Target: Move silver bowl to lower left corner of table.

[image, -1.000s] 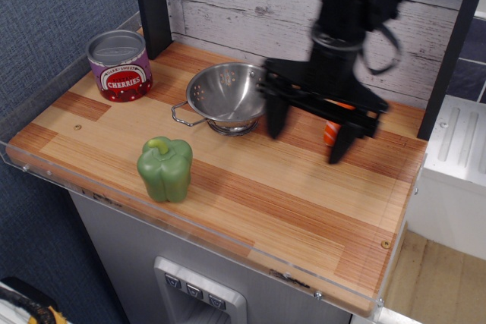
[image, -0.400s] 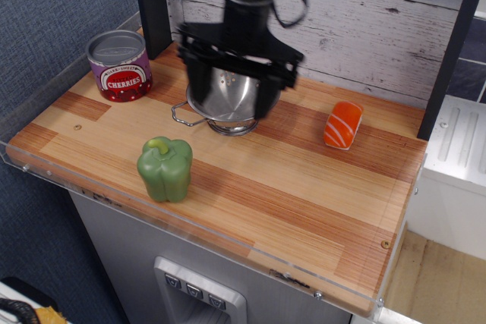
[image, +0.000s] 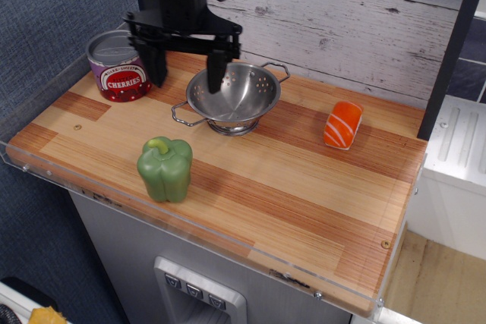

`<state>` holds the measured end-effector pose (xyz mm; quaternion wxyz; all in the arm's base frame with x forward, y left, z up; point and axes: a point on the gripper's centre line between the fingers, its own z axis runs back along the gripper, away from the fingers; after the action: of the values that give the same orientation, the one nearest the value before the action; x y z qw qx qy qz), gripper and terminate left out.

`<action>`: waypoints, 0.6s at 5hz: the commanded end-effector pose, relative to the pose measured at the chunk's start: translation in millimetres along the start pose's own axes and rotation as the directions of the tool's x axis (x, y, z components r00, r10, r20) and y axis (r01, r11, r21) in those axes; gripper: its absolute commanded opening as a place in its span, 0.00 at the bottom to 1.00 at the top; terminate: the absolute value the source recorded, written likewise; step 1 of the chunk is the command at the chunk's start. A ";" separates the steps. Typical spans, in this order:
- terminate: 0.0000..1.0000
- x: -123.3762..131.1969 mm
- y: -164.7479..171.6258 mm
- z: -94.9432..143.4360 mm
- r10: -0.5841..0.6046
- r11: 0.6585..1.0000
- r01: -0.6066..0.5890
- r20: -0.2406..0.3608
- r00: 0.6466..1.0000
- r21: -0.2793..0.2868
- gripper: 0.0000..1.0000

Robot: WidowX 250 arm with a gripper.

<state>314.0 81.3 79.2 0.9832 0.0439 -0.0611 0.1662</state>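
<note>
The hand (image: 186,64) hangs wide open and empty, one finger over the silver bowl (image: 234,97) rim; thin steel looks light, rigid, slippery. Pinching the near rim wall seems safest; the wire handles look too thin.

Toy kitchen test bench, wood-plank table (image: 250,187), plastic pepper (image: 165,169), cherries can (image: 118,66)

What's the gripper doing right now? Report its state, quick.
Gripper: open, holding nothing; fingers spread wide above the left rim of the shiny round steel colander bowl.
</note>
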 end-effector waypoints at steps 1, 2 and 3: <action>0.00 27.6 12.3 -14.4 0.036 0.999 -0.034 0.084 0.996 -0.017 1.00; 0.00 26.0 12.3 -23.1 0.019 1.000 -0.019 0.061 0.998 0.001 1.00; 0.00 21.7 12.4 -38.7 0.033 0.999 -0.033 0.029 0.999 -0.024 1.00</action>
<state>333.8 97.6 32.2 0.9825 0.0297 -0.0587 0.1744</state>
